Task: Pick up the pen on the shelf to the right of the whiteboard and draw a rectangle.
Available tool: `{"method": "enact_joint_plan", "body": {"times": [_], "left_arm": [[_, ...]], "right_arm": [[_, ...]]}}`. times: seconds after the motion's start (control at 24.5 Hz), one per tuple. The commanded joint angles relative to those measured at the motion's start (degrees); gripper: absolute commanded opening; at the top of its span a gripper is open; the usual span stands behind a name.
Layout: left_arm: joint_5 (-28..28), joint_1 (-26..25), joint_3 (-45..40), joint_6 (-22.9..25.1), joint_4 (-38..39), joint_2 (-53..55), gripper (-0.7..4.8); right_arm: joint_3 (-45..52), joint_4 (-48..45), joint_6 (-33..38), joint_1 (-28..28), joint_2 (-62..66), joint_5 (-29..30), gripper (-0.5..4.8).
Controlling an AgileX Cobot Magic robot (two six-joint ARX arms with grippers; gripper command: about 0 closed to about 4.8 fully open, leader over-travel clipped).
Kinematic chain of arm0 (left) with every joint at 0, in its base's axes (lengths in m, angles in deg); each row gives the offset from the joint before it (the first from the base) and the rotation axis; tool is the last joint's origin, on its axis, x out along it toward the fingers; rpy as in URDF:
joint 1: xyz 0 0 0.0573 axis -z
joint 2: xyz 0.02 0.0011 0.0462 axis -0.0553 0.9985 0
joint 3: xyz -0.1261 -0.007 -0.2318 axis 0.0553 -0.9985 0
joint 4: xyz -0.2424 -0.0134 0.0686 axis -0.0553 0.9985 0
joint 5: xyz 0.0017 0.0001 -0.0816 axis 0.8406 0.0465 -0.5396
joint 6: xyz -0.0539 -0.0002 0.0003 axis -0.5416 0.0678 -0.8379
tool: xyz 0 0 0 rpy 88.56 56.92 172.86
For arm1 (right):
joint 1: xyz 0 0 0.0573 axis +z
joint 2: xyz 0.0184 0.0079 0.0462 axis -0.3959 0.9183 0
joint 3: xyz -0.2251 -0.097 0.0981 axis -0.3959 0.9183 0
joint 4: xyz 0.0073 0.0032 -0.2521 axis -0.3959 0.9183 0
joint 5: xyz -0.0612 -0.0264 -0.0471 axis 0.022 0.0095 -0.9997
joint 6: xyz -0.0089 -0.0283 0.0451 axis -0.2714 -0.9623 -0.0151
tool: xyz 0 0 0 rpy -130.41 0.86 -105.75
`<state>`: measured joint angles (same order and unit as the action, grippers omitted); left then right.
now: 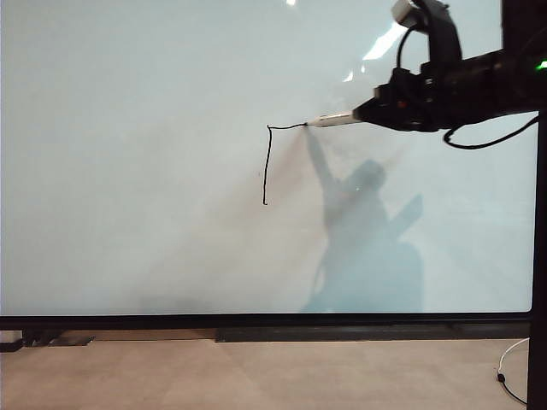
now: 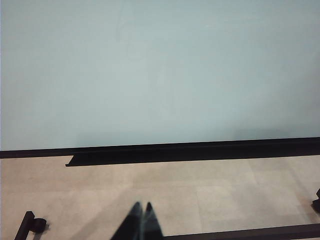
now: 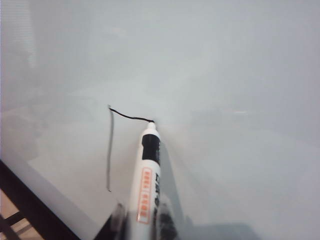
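Observation:
The whiteboard (image 1: 154,154) fills the exterior view. On it is part of the rectangle (image 1: 267,166): one vertical black line and a short top stroke. My right gripper (image 1: 369,111) reaches in from the upper right, shut on the pen (image 1: 335,120), whose dark tip touches the board at the end of the top stroke. The right wrist view shows the pen (image 3: 147,175) between the jaws of the right gripper (image 3: 145,220) and the drawn lines (image 3: 110,150). In the left wrist view my left gripper (image 2: 142,206) hangs shut and empty over the floor, facing the whiteboard (image 2: 160,70). The shelf is out of view.
The board's black lower frame (image 1: 256,322) runs along the bottom, with a dark bar (image 2: 190,154) under it. Tan floor (image 1: 256,376) lies in front. A cable (image 1: 511,376) lies at the lower right beside a black post (image 1: 538,256).

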<state>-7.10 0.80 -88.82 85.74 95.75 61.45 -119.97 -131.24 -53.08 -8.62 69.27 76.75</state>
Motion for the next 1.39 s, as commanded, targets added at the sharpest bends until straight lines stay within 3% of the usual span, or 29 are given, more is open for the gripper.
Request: {"method": "enact_joint_plan", "body": {"times": [0.04, 0.29, 0.61, 1.02, 1.39], "left_arm": [[-0.2, 0.0, 0.2, 0.0, -0.3, 0.0, -0.05], [-0.2, 0.0, 0.2, 0.0, -0.3, 0.0, -0.05], [-0.2, 0.0, 0.2, 0.0, -0.3, 0.0, -0.05], [-0.2, 0.0, 0.2, 0.0, -0.3, 0.0, -0.05], [-0.2, 0.0, 0.2, 0.0, -0.3, 0.0, -0.05]], "right_arm": [[1.5, -0.5, -0.2, -1.6, -2.1, -1.5, -0.06], [5.6, 0.0, -0.2, -5.9, -6.5, -1.6, -0.06], [6.8, 0.3, -0.2, -7.1, -7.7, -0.1, -0.07], [12.5, 1.0, -0.2, 4.5, -10.1, -5.0, -0.06], [6.8, -7.3, 2.8, 9.8, 5.2, -7.3, -0.07]]}}
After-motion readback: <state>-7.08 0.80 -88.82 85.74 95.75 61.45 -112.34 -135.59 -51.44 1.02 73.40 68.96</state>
